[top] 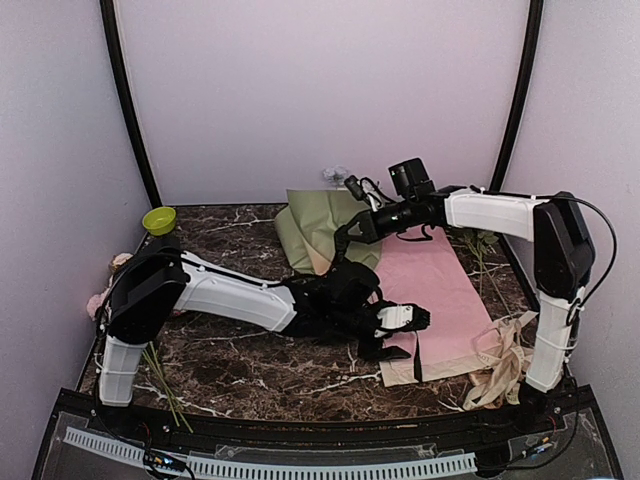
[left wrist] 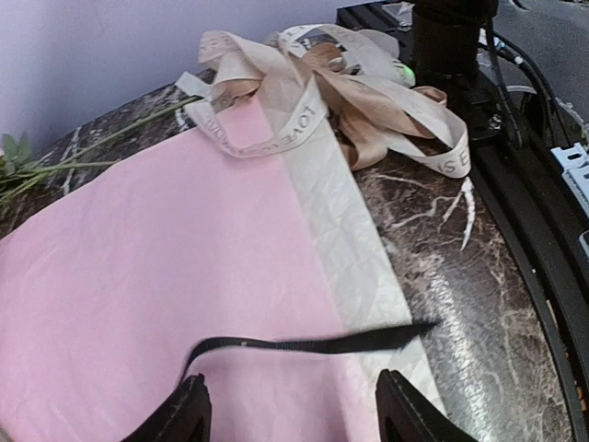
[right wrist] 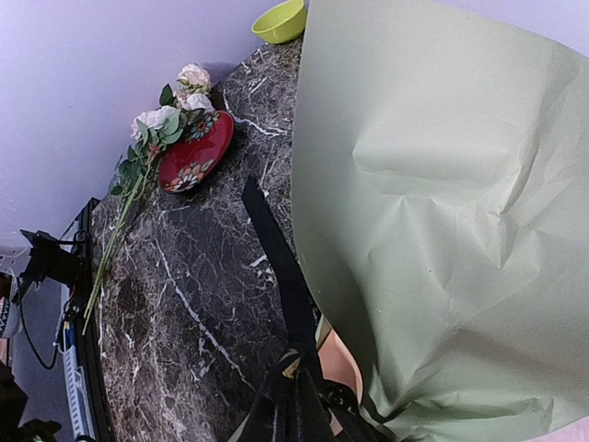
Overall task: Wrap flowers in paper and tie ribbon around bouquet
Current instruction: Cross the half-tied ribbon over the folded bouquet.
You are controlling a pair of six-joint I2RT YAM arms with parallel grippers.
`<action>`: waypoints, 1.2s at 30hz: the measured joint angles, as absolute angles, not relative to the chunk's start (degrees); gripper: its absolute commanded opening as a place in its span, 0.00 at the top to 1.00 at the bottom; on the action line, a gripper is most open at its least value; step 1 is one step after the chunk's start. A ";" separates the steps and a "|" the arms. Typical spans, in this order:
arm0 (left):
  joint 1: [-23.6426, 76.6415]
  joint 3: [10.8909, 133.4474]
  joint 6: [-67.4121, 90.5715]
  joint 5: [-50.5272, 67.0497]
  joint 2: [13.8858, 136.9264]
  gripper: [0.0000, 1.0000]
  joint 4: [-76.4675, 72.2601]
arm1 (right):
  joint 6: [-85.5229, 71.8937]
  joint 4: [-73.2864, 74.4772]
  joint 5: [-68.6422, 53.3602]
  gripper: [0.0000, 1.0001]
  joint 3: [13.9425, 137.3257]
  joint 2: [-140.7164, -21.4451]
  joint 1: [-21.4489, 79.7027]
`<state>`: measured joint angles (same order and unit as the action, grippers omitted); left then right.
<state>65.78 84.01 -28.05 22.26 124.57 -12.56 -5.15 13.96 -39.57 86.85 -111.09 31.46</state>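
Note:
The sage-green paper stands bunched at the table's back centre and fills the right of the right wrist view. It hides the flowers, apart from a small pale shape at its far end. My right gripper is shut on the black ribbon beside the paper's lower edge. My left gripper is open over the pink sheet. A loose end of the ribbon runs across just ahead of its fingertips, and its left part curls down by the left finger.
A pink sheet with a cream quilted edge lies right of centre. Cream-beige ribbons are piled at the front right. Green stems lie at the back right. A lime bowl, a red plate and pink-and-white blossoms are at the left.

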 measured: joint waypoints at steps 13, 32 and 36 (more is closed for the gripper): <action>56.69 58.59 -22.83 21.89 94.00 0.33 -28.60 | -9.82 11.57 -38.06 1.00 85.76 -110.89 32.75; 46.22 58.76 -10.02 8.05 107.85 0.36 -39.66 | -19.84 2.07 -39.55 1.00 81.21 -108.95 34.24; 45.78 60.42 -8.93 8.21 109.23 0.49 -40.93 | -19.73 2.04 -40.91 1.00 81.19 -108.95 34.26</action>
